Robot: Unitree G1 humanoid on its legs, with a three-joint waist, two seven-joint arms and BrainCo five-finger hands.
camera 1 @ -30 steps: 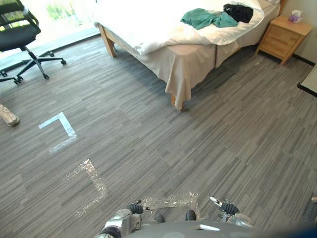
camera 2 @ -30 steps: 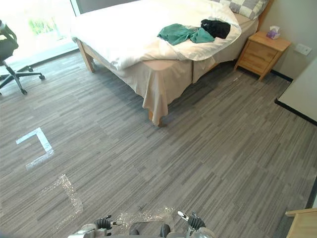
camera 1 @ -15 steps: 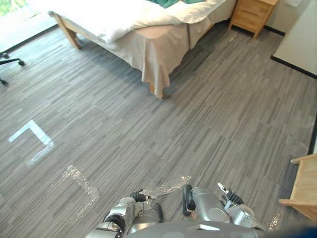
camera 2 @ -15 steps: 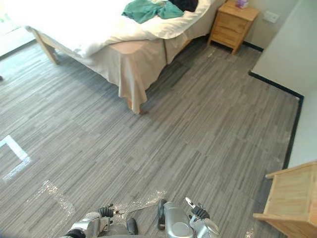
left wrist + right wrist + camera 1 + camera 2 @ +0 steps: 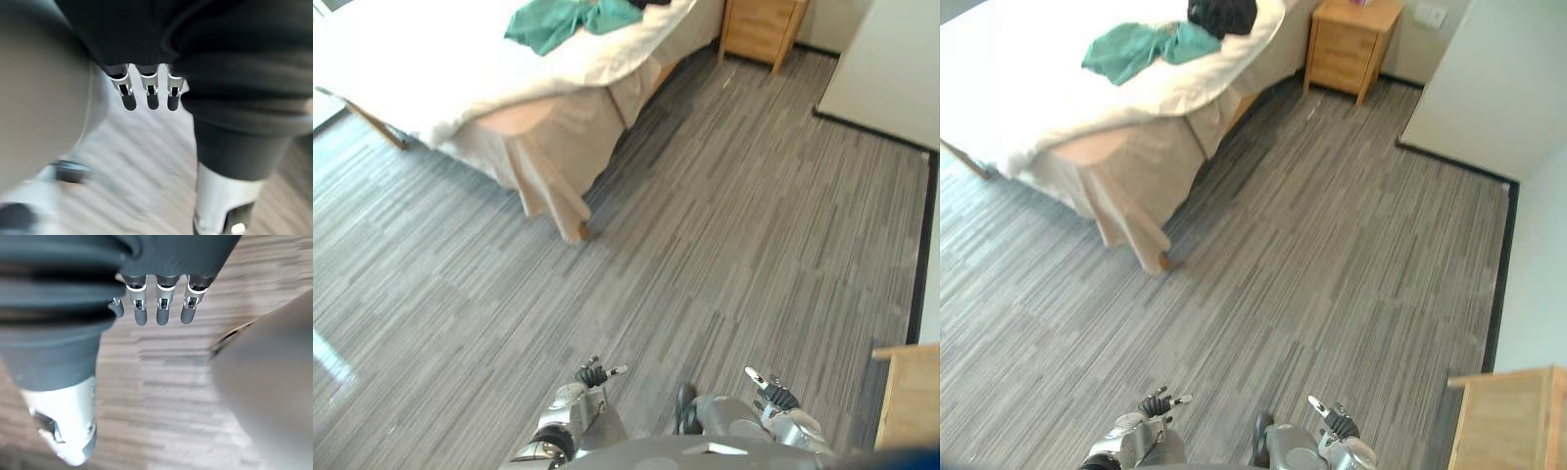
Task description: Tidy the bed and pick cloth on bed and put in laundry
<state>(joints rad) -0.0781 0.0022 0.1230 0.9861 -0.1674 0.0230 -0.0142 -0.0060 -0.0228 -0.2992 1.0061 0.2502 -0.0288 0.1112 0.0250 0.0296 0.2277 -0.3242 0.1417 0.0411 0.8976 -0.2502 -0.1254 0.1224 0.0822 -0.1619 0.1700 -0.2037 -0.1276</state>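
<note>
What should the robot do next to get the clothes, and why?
Probably walk forward to the bed. The green cloth and the black cloth lie on top of it, far across the floor from both hands. The left hand and right hand hang open and empty low by the robot, so nothing can be picked up from here.

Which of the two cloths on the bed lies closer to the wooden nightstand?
The black cloth. It lies on the bed on the side toward the nightstand, while the teal-green cloth beside it is farther away.
</note>
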